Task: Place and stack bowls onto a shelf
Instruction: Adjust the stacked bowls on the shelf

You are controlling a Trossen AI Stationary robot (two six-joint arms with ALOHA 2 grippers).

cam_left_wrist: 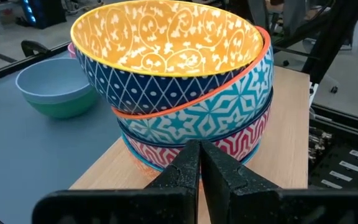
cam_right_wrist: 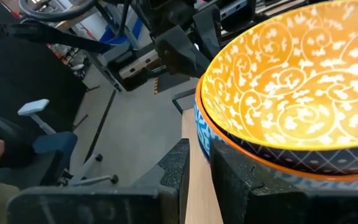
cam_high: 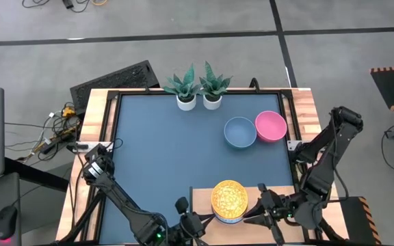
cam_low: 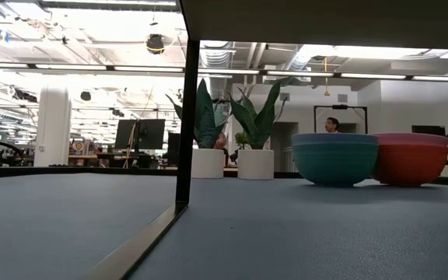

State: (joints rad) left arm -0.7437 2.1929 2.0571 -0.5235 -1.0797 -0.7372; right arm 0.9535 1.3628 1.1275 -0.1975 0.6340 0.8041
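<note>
Right gripper (cam_right_wrist: 197, 171), jaws at the side of the bowl (cam_high: 228, 197) stack on the near shelf (cam_left_wrist: 278, 137), should be released only once seated level; left gripper (cam_left_wrist: 199, 165) clenched, empty.

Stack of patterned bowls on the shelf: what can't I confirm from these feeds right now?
- Bowl count: high view shows only the yellow bowl and a strip of a lower one; the rest is hidden.
- Stack's base: left wrist view, left gripper hides it.
- Right gripper: right wrist view, its fingers' tips are in view beside the stack, but contact is unclear.
- Low view: the shelf's underside fills the top edge; the stack is out of frame.
</note>
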